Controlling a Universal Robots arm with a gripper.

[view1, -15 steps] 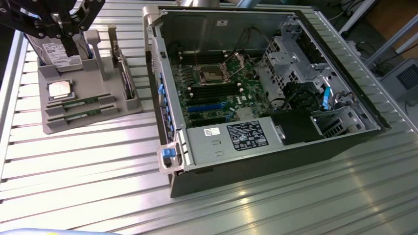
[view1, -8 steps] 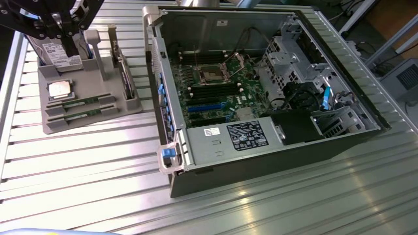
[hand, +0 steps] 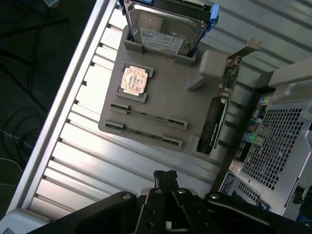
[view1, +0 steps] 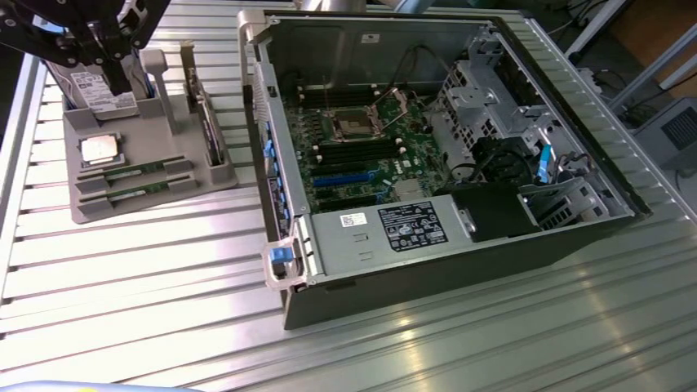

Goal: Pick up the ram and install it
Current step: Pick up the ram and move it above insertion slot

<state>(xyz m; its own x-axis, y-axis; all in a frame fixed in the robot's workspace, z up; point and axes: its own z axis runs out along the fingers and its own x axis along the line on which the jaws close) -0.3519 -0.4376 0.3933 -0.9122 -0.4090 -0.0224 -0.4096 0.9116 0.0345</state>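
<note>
Two rams lie side by side in slots of the grey holder tray [view1: 163,200]: one ram [view1: 136,173] nearer the CPU, the other ram [view1: 139,193] nearer the tray's front edge. In the wrist view they are thin green strips, ram [hand: 148,116] and ram [hand: 146,134], on the tray [hand: 170,97]. My gripper [view1: 116,82] hangs above the tray's far end, over the hard drive, well above the rams. Its fingers [hand: 165,178] are shut together with nothing between them. The open computer case [view1: 436,245] lies on the exterior view's right, its motherboard memory slots [view1: 354,151] exposed.
The tray also holds a square CPU [view1: 100,149], an upright hard drive [hand: 163,27] and an expansion card [hand: 214,124] standing on edge. The ribbed metal table [view1: 142,269] extends toward the front. Cables and a drive cage [view1: 490,90] fill the case's far side.
</note>
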